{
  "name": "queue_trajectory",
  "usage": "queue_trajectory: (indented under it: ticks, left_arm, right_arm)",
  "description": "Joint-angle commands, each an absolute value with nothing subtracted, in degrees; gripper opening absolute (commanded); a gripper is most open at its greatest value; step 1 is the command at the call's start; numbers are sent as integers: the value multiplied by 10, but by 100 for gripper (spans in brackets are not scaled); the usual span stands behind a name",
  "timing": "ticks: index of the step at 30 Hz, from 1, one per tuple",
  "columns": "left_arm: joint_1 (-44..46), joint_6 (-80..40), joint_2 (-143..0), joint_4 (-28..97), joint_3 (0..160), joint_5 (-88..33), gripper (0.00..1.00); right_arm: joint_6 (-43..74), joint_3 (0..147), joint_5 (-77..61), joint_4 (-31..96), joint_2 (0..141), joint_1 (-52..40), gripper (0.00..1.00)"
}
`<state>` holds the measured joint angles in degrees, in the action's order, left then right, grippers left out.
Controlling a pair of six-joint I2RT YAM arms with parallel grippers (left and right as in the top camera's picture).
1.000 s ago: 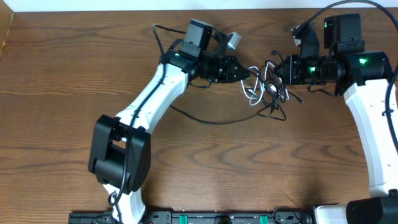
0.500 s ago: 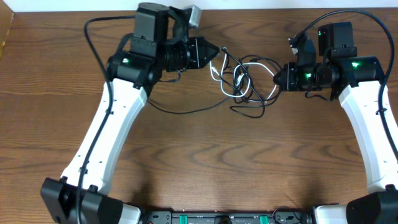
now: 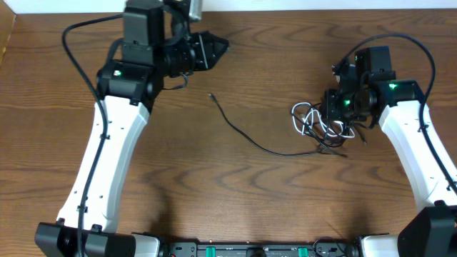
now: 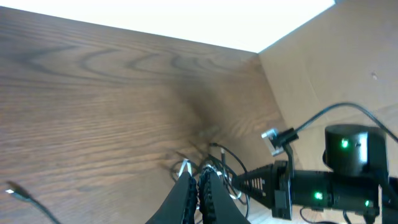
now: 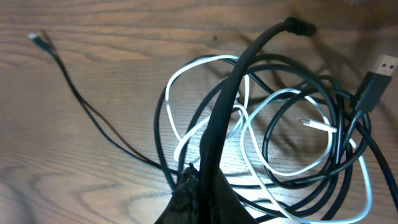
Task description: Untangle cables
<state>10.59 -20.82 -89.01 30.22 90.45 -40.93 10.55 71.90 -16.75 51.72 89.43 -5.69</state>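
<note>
While stretched between two grippers half a second ago, now hanging bunched from right gripper [image 3: 328, 114]: cables [image 3: 308, 121], one white cable [image 5: 320, 126], at least two black. Right gripper clamped on bundle; left gripper [image 3: 223, 46] closed, empty, withdrawn to the back, just left of centre. One black strand [image 3: 235, 126] trailing leftward.

— Where is the cable bundle [image 3: 320, 125]?
— Above the worktop [image 3: 235, 200], at the right side, hanging from the right pincer [image 3: 334, 108].
— And the loose cable [image 3: 239, 130]?
— It runs leftward from the bundle toward mid-worktop, its plug end [image 3: 211, 95] nearer the back.
— The left pincer [image 3: 223, 46]?
— At the back left, apart from that plug end.
</note>
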Motion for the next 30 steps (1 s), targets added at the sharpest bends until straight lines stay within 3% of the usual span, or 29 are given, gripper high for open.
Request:
queue_trajectory:
  ticks: [1, 11, 12, 13, 16, 18, 30]
  left_arm:
    - [96, -211, -882, 316, 918, -404, 8]
    - [181, -203, -940, 367, 884, -406, 9]
    - [192, -203, -953, 366, 884, -410, 16]
    - [202, -206, -967, 364, 884, -416, 17]
    - [225, -238, -1006, 359, 884, -420, 39]
    - [236, -276, -1034, 359, 884, -420, 45]
    - [246, -445, -1165, 288, 884, -524, 47]
  right_arm:
    - [122, 711, -162, 510, 884, -55, 1]
    - [122, 711, -171, 502, 884, -55, 1]
    - [122, 711, -171, 502, 884, -55, 1]
    - [122, 711, -171, 502, 884, -55, 1]
    - [122, 711, -171, 504, 884, -55, 1]
    - [122, 711, -171, 506, 884, -55, 1]
    - [122, 711, -171, 507, 884, -55, 1]
